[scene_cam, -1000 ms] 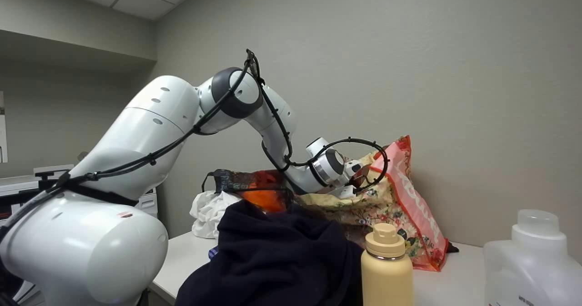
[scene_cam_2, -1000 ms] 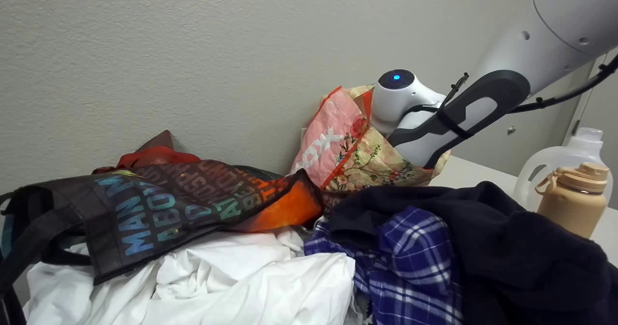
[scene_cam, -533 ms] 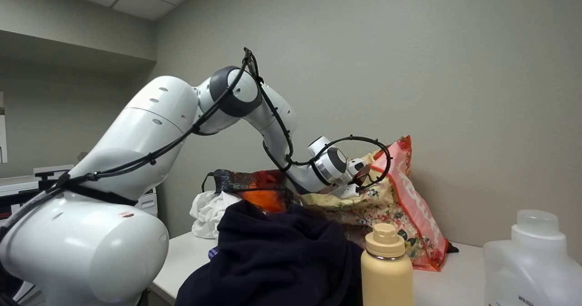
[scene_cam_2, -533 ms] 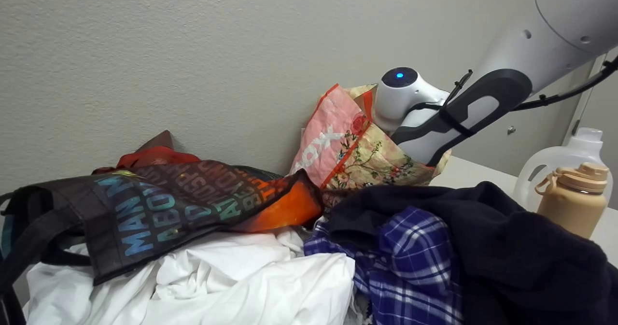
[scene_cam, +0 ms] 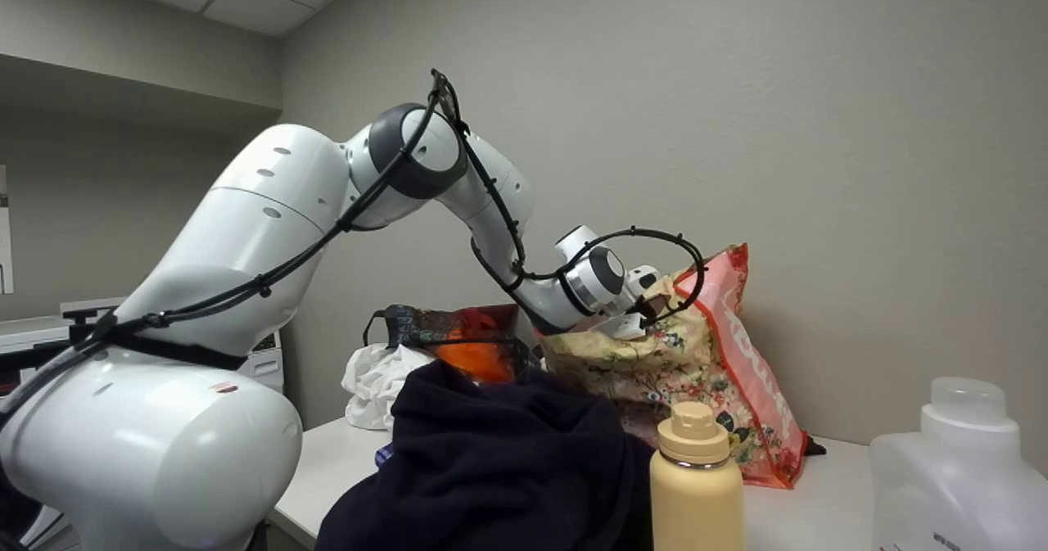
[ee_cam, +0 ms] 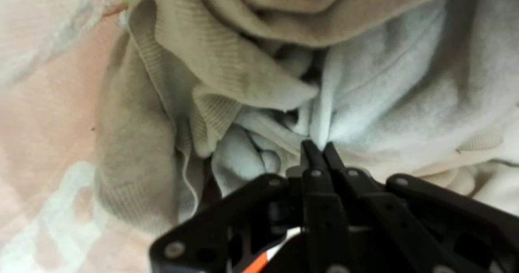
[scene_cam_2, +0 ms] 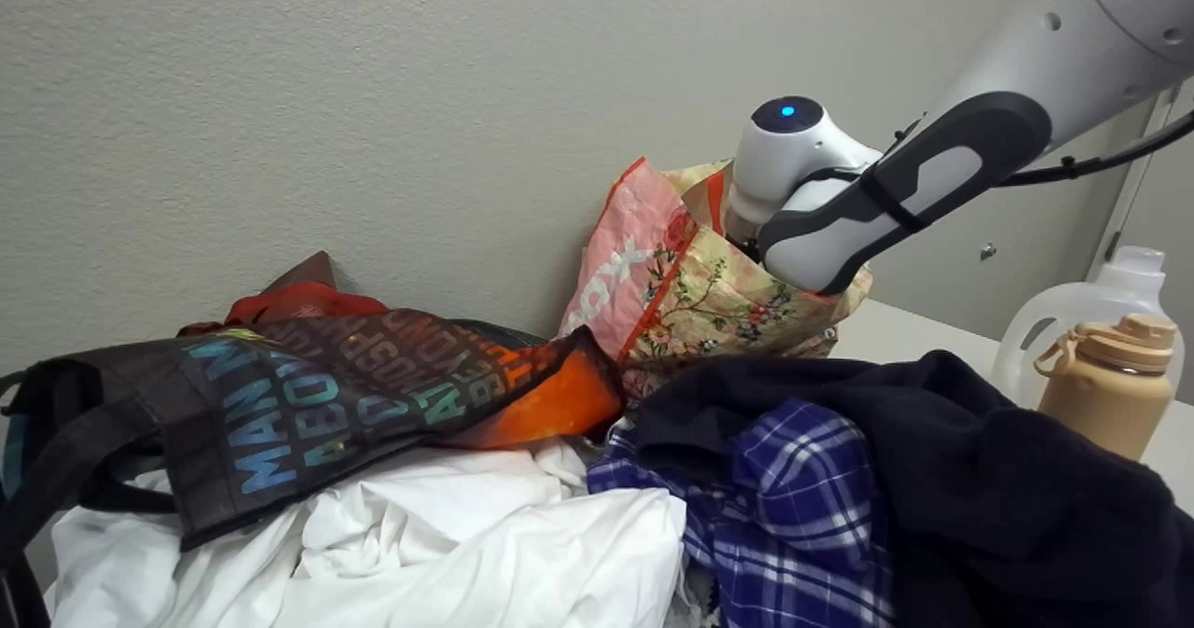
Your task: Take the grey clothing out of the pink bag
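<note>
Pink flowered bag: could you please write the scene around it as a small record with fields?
Container: pink and cream flowered bag, top open
Contents: grey clothing with ribbed edges, not yet out
Jaws: closed, apparently pinching a pale grey fold
Nearby: navy cloth, tan cylindrical bottle, translucent plastic jug
Unclear: whether the clothing is one garment

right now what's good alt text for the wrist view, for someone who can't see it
A black two-fingered tool, entering from the bottom edge, pinches a fold of crumpled grey clothing with ribbed edges. At left, slightly blurred, is the wall of a pale pink bag with white markings.
</note>
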### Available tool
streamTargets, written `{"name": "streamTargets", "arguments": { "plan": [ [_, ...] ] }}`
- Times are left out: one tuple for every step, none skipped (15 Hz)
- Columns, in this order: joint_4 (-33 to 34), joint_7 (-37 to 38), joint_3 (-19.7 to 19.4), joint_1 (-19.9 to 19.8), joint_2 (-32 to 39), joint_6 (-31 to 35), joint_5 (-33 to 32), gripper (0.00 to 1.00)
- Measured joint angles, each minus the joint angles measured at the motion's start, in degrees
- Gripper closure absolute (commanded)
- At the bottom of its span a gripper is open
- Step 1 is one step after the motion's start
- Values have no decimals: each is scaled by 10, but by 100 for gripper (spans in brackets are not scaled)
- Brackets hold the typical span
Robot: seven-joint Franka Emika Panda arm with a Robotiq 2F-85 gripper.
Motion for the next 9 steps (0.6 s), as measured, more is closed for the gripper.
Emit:
{"name": "streamTargets", "arguments": {
  "plan": [
    [-1,-9,6,-4,-14,-4,7,99],
    [-1,-21,14,-10,-30,-10,14,99],
    [-2,-38,25,-17,-48,-22,22,99],
    [-3,-56,38,-25,-67,-37,30,99],
    [-4,-76,51,-34,-87,-55,38,99],
    [-4,-94,64,-44,-107,-74,44,99],
    [-5,-111,77,-52,-127,-93,50,99],
    [-5,-130,90,-62,-147,-113,58,99],
    [-5,-151,104,-72,-166,-131,70,99]
  ]
}}
